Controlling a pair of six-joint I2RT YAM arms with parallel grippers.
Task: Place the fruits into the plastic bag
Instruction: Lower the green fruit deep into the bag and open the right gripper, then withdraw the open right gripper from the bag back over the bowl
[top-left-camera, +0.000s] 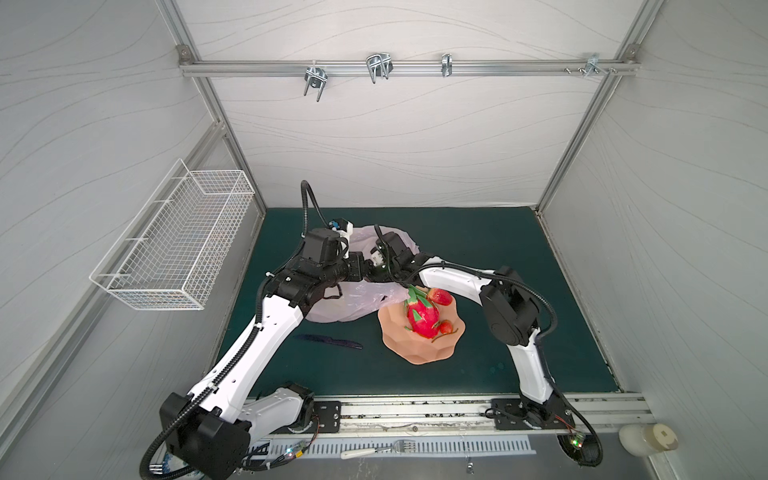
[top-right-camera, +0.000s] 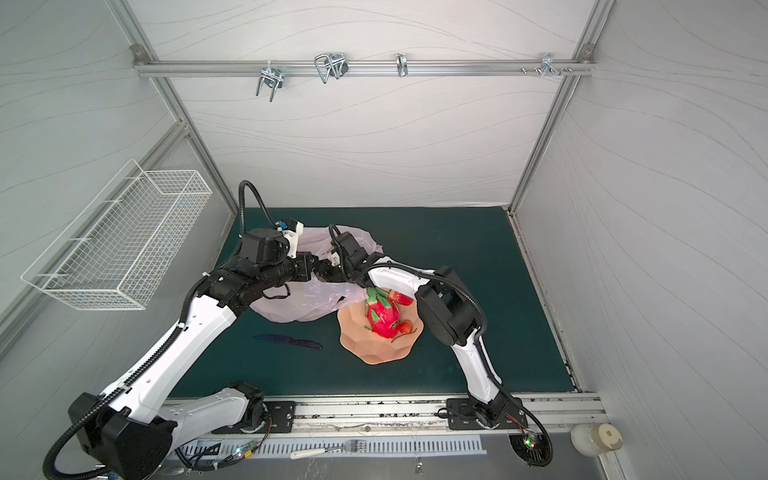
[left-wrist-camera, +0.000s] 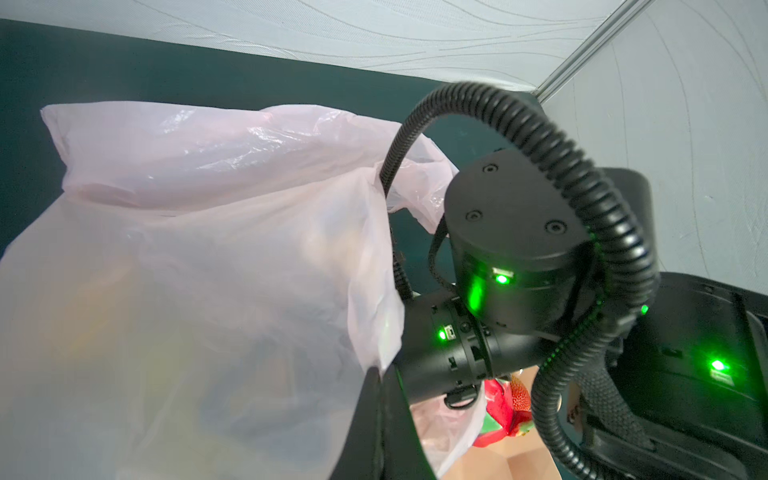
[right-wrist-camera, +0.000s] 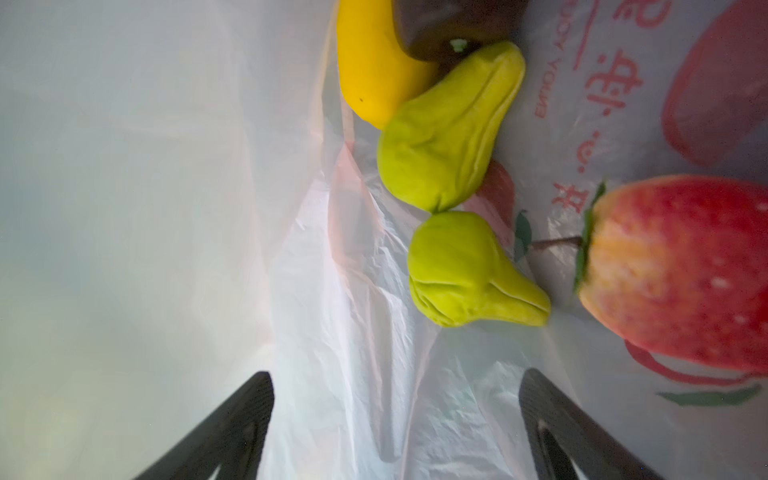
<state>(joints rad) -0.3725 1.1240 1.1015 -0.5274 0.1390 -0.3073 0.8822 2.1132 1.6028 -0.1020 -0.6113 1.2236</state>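
The pale-pink plastic bag (top-left-camera: 353, 309) lies behind the peach bowl (top-left-camera: 415, 351), its mouth lifted. My left gripper (left-wrist-camera: 380, 403) is shut on the edge of the plastic bag (left-wrist-camera: 187, 270). My right gripper (right-wrist-camera: 397, 374) is inside the bag, open, with nothing between its fingers. Ahead of it on the bag floor lie a yellow lemon (right-wrist-camera: 370, 62), a dark fruit (right-wrist-camera: 449, 25), a knobbly green fruit (right-wrist-camera: 449, 129), a green pear (right-wrist-camera: 465, 270) and a strawberry (right-wrist-camera: 681, 274). In the bowl sit the dragon fruit (top-left-camera: 422, 318) and two strawberries (top-left-camera: 440, 296) (top-left-camera: 446, 327).
A dark purple knife (top-left-camera: 328, 341) lies on the green mat in front of the bag. A white wire basket (top-left-camera: 174, 237) hangs on the left wall. A fork (top-left-camera: 378, 449) and a white jar (top-left-camera: 646, 438) sit beyond the mat's front rail.
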